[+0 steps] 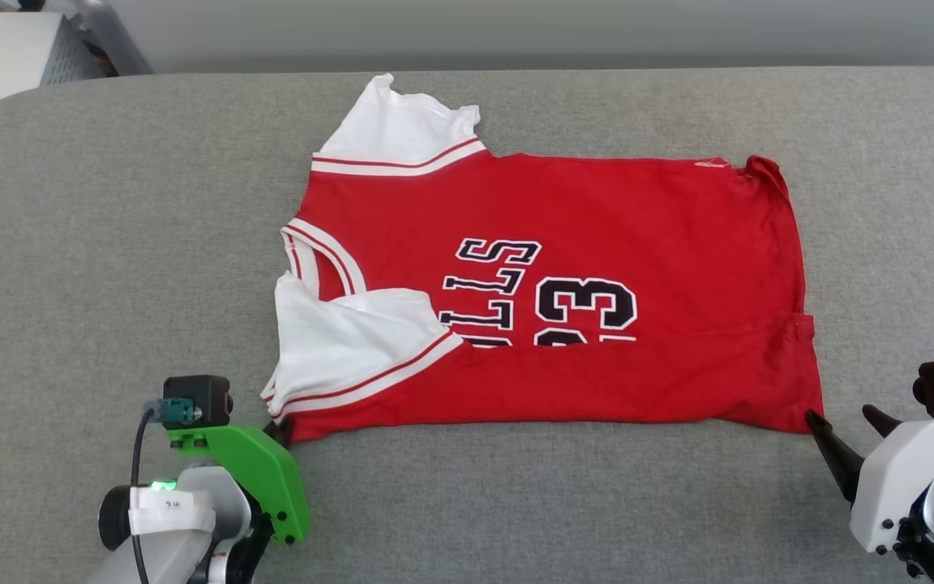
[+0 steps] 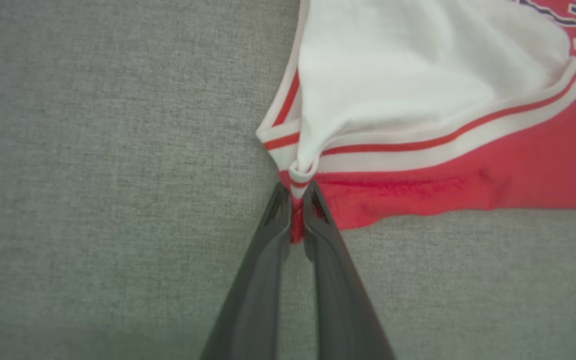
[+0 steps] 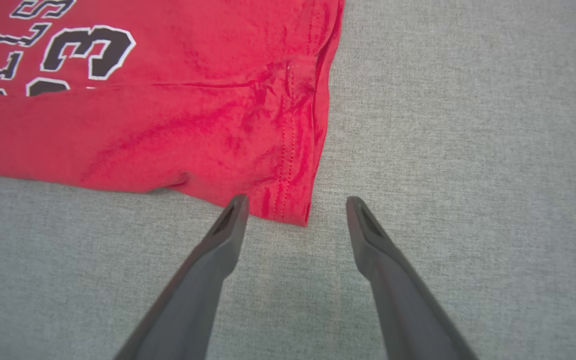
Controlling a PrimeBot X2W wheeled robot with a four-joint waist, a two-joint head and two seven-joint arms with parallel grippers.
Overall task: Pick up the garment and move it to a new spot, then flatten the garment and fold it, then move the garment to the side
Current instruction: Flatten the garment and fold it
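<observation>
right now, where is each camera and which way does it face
head view: on the head, looking forward and down at the garment lying on the grey surface; left gripper lower left, right gripper lower right.
left wrist view: on the left wrist, looking along its two fingers, pinched on the garment's sleeve-side corner.
right wrist view: on the right wrist, looking along its open fingers at the hem corner.
shared: both wrist views show the lettering the head view shows.
</observation>
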